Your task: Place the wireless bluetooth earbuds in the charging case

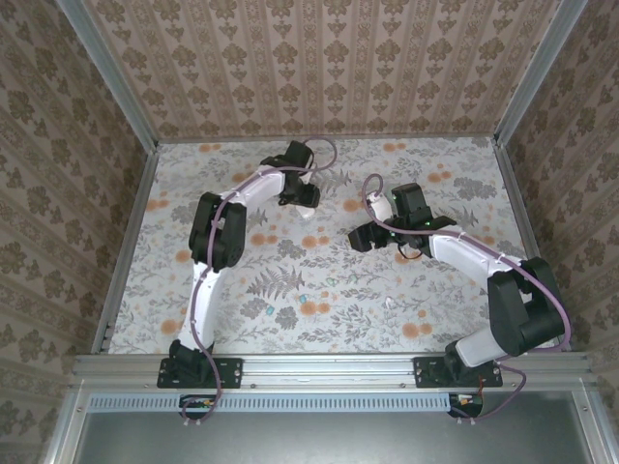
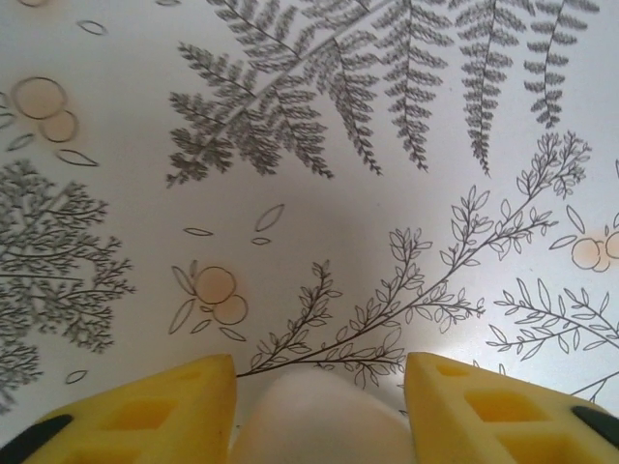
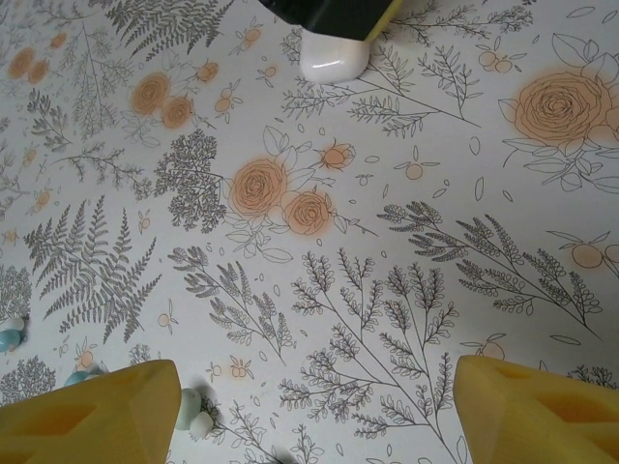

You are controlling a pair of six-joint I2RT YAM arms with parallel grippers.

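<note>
A white pebble-like charging case [image 2: 324, 425] sits on the flowered cloth between my left gripper's yellow fingers [image 2: 164, 411], which are closing on its two sides. The left gripper [image 1: 302, 197] is at the far middle of the table; from the right wrist it appears at the top edge, over the case [image 3: 334, 58]. My right gripper [image 3: 314, 372] is open wide over bare cloth, nothing between its fingers. A pale green and a white earbud [image 3: 191, 412] lie just inside its left finger. Teal earbuds [image 3: 10, 335] lie further left. More earbuds [image 1: 287, 315] rest near the front middle.
A small white object [image 1: 311, 240] sits nearer the front. A lone white bud [image 1: 390, 303] lies front right. Patterned walls close the table on three sides, with a metal rail [image 1: 319, 365] along the front.
</note>
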